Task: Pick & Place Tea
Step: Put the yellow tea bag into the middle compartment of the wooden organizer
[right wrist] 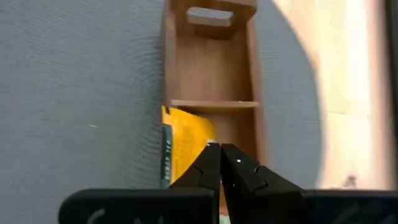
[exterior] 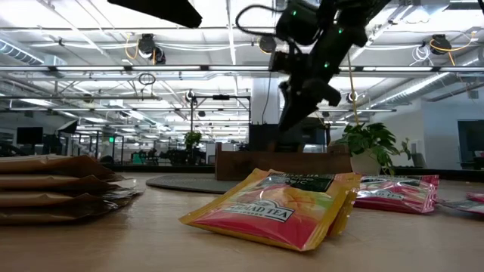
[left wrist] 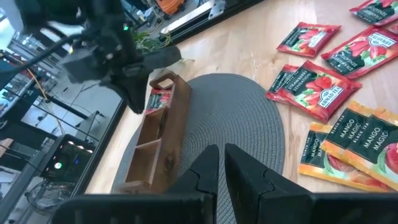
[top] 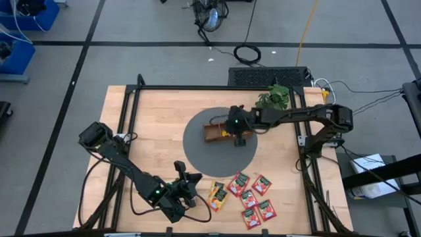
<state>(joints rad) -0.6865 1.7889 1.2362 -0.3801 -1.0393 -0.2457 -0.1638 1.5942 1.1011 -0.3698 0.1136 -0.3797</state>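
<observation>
The brown wooden tray (top: 214, 132) lies on a round grey mat (top: 197, 155). A yellow tea sachet (right wrist: 183, 149) stands on edge against one compartment's side wall. A red sachet (left wrist: 160, 99) lies in an end compartment. My right gripper (right wrist: 221, 149) hangs shut and empty just above the tray (exterior: 290, 121). Loose tea lies near the front edge: three orange-yellow sachets (top: 217, 195) and several red ones (top: 253, 197). My left gripper (top: 194, 179) hovers beside them with its fingers together and empty (left wrist: 222, 155), pointing at the tray.
A small potted plant (top: 273, 97) stands at the table's far edge behind the right arm. In the low view, a stack of flat brown pieces (exterior: 53, 189) lies at the left. Bare wood shows left of the mat.
</observation>
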